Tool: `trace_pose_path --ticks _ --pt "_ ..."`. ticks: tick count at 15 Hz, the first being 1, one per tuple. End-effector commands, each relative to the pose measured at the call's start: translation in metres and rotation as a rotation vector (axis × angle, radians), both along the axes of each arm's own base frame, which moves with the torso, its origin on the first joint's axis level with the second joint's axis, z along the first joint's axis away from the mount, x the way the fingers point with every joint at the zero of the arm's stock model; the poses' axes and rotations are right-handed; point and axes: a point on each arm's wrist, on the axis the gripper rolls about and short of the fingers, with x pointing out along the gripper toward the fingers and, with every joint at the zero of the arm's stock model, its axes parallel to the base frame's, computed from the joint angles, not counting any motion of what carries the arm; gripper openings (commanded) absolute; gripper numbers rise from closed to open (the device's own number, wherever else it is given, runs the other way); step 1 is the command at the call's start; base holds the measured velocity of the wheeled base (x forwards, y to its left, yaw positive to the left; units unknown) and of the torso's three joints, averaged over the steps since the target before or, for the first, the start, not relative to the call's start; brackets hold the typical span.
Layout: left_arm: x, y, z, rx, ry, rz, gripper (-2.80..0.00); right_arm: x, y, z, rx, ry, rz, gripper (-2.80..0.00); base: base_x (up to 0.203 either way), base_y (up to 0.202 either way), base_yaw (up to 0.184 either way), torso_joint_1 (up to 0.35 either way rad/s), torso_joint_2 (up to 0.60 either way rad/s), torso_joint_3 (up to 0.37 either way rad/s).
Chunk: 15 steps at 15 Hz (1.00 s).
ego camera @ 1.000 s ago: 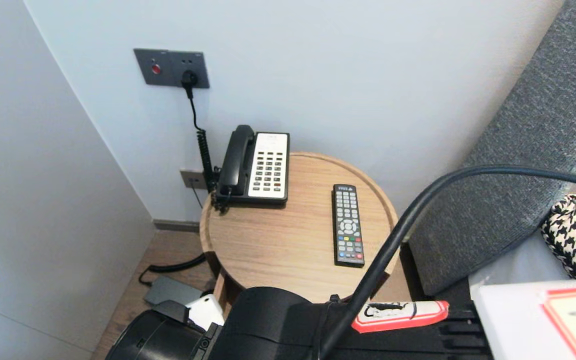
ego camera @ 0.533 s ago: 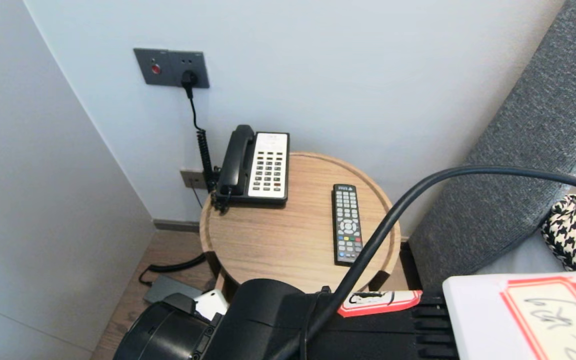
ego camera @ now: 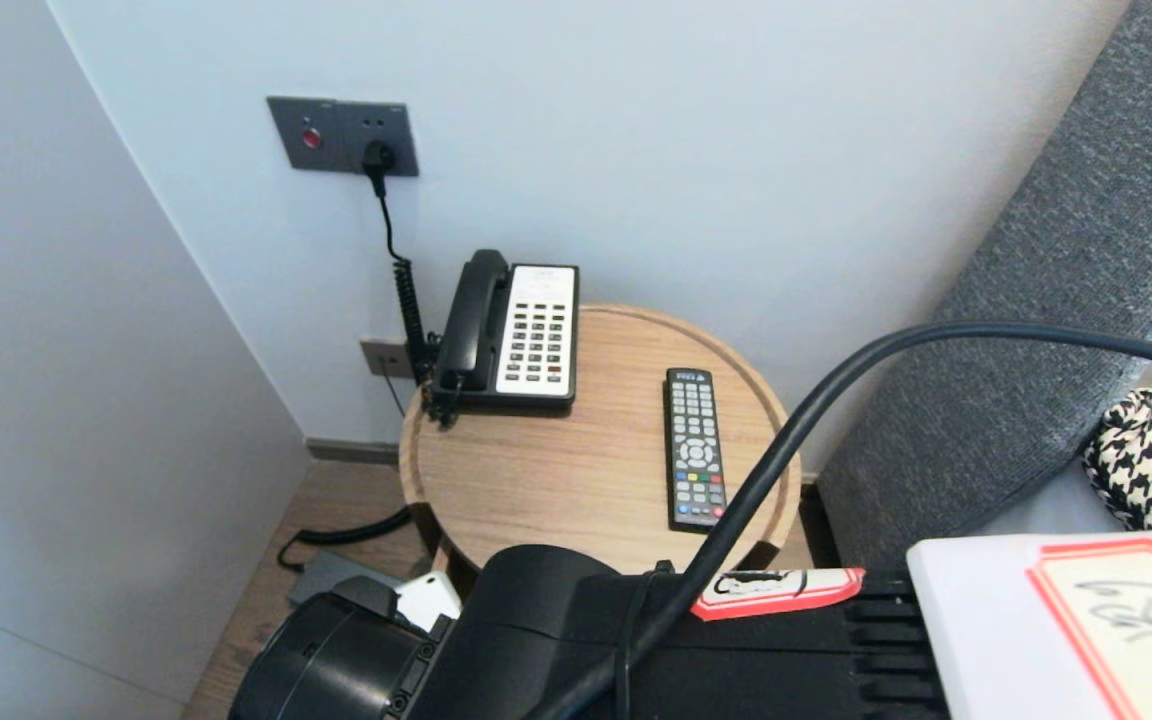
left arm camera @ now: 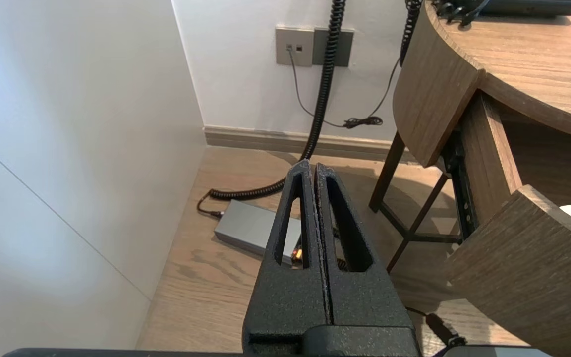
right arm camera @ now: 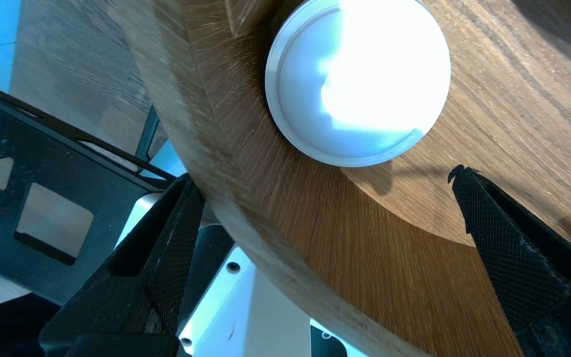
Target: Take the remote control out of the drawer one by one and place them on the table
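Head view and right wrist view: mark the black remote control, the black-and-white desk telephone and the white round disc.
Black remote control (ego camera: pixel 695 452), head view, round centre pad.
Black-and-white desk telephone (ego camera: pixel 536 338), head view, keypad.
White round disc (right arm camera: pixel 360 79), right wrist view, flat face.

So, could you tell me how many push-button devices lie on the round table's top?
2: the telephone at the back left of the table, and the remote control on its right side. The robot's arm hides the near edge.

Arm housing (ego camera: pixel 556 640): matte black, rounded — ribbed toward the rear
Cable (ego camera: pixel 836 400): thick, black
Sticker (ego camera: pixel 776 592): white, red-edged
Left gripper (left arm camera: pixel 314 168): black, slotted, grainy fingers
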Motion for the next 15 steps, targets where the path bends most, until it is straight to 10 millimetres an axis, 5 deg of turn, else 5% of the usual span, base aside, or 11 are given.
trace_pose_path --ticks 1,8,15 --pt "0.001 0.000 -0.003 0.000 0.008 0.001 -2.80 -0.002 -0.003 0.008 0.016 -0.006 -0.003 0.00 0.000 0.000 0.000 0.000 0.00 0.000" --pt "0.001 0.000 -0.003 0.000 0.008 0.001 -2.80 0.006 -0.014 0.032 0.074 -0.028 -0.028 0.00 0.000 0.000 0.000 0.000 0.00 0.000" --pt "0.001 0.000 -0.003 0.000 0.008 0.001 -2.80 0.026 -0.013 0.011 0.026 -0.014 -0.073 0.00 0.000 0.000 0.000 0.000 0.00 0.000"
